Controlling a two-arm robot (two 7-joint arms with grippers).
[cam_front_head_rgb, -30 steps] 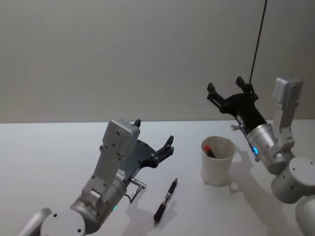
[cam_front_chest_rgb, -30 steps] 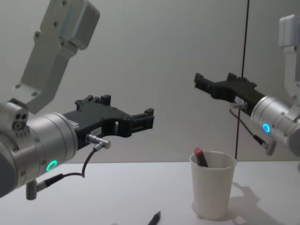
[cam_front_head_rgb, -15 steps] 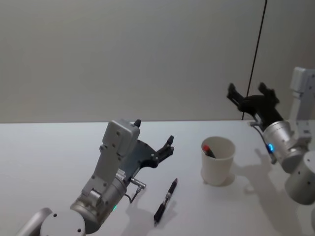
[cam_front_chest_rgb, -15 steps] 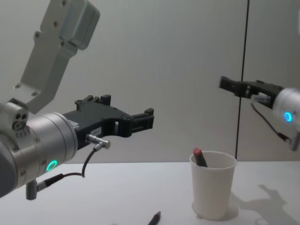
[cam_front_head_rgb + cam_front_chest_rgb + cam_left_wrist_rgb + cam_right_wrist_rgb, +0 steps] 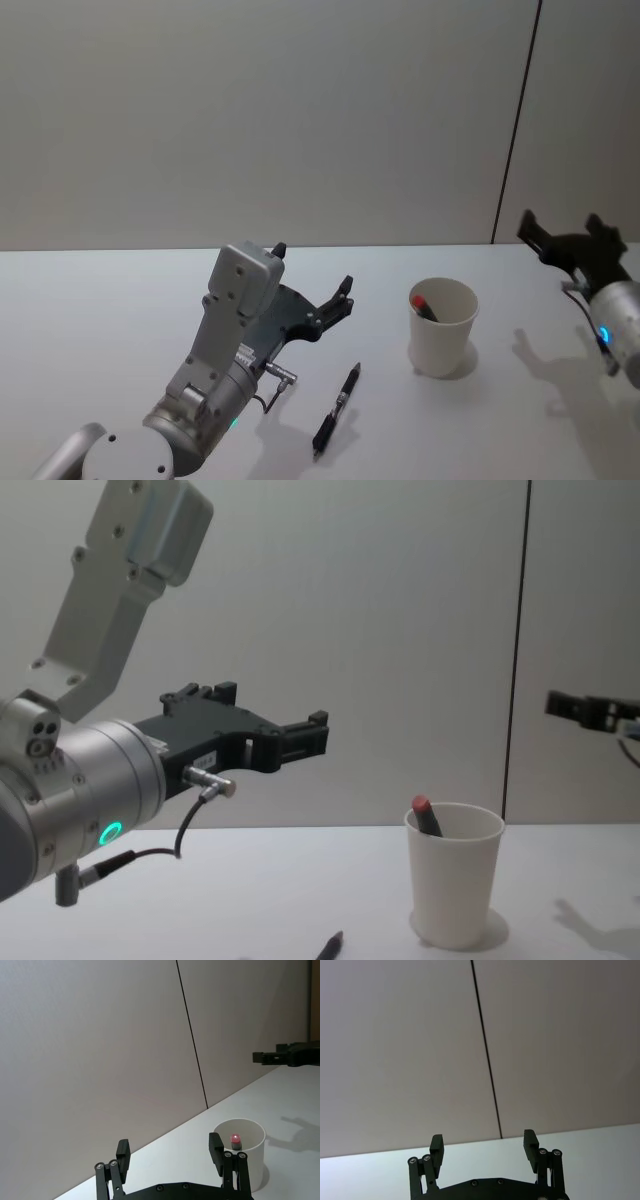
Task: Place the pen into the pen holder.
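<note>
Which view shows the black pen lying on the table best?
The head view: the black pen lies in full left of the pen holder. The chest view catches just its tip at the bottom edge.

Head above, chest low (sharing pen holder (image 5: 440,345))

Plain grey wall (image 5: 250,120) behind, 2 panels split by 1 thin dark vertical seam (image 5: 517,120) toward the right. White matte table (image 5: 100,310) runs back to the wall base. Light soft and even, with faint shadows on the tabletop at right.
</note>
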